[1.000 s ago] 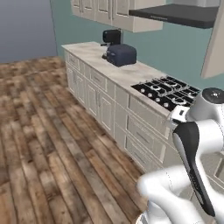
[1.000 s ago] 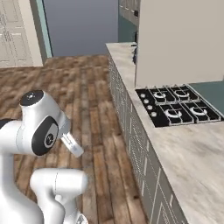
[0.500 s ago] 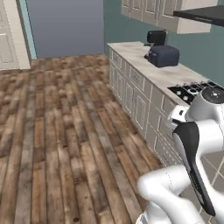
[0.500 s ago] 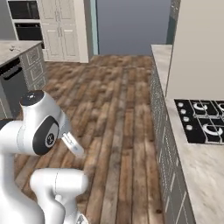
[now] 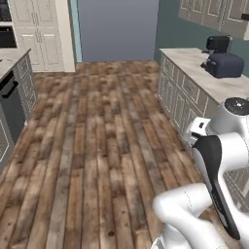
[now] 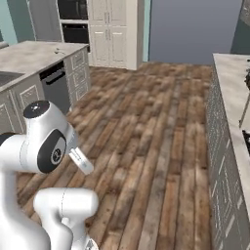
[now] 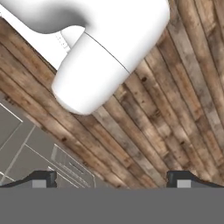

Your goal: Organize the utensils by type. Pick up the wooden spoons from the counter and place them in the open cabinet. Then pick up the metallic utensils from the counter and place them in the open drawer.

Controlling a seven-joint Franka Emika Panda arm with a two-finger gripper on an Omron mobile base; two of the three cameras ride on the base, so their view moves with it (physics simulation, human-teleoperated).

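My gripper [image 7: 111,179] points down at the wooden plank floor [image 7: 175,100], and its two dark fingertips [image 7: 43,178] stand far apart with nothing between them, so it is open. A beige marbled counter [image 5: 194,61] over grey panelled fronts runs along the right of the left base view, and its edge [image 6: 229,83] appears again in the right base view. The wooden spoons, the metallic utensils, the open cabinet and the open drawer are out of view.
A dark toaster [image 5: 223,65] and a coffee machine [image 5: 218,44] stand on the right counter. An island counter [image 6: 34,51] with a dishwasher front [image 6: 56,85] lies to the left. Tall cream cabinets [image 5: 39,29] and a wall oven [image 6: 73,19] line the back. Wide plank floor [image 5: 107,136] stretches between them.
The base has turned, so both base views have swung left: the stove and hood have nearly left the picture, and the open floor, island and tall cabinets have come in. The arm's pose is unchanged.
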